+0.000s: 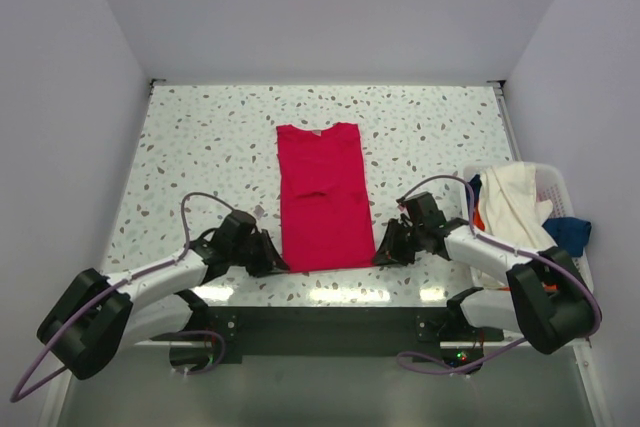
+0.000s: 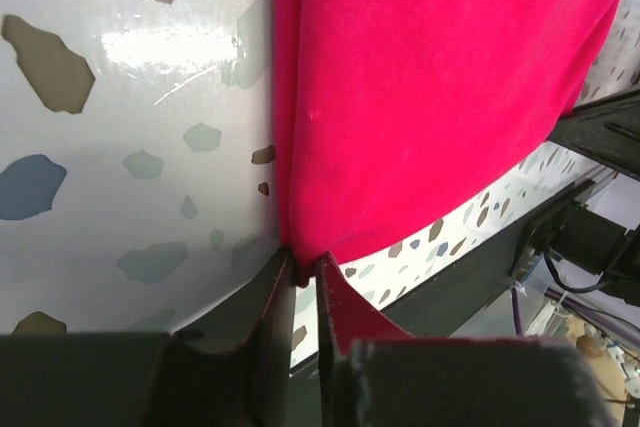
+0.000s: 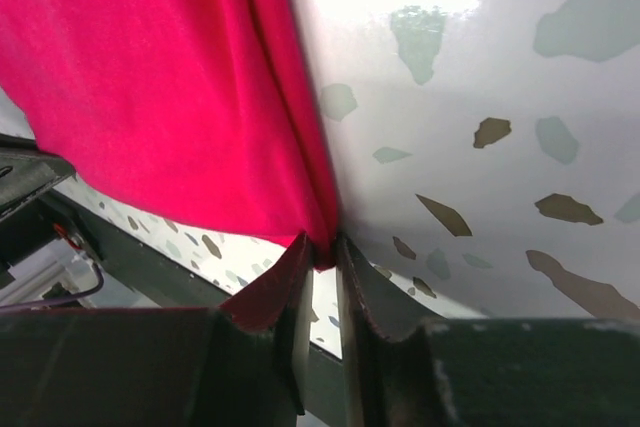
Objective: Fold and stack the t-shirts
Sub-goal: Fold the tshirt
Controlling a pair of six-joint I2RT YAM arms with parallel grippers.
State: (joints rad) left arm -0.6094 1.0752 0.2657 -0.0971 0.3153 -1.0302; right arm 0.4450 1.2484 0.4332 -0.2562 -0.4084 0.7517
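Observation:
A crimson-red t-shirt (image 1: pixel 322 197) lies flat on the speckled table, folded into a long strip with its collar at the far end. My left gripper (image 1: pixel 276 265) is shut on the shirt's near left corner (image 2: pixel 300 247). My right gripper (image 1: pixel 380 255) is shut on the near right corner (image 3: pixel 322 247). A cream-white shirt (image 1: pixel 510 202), a dark blue one (image 1: pixel 570 232) and a bit of orange cloth (image 1: pixel 478 219) lie in the basket at the right.
A white slatted basket (image 1: pixel 563 183) stands at the table's right edge, close to my right arm. The table's near edge (image 1: pixel 330 292) runs just below the shirt's hem. White walls enclose the table on the left, far and right sides.

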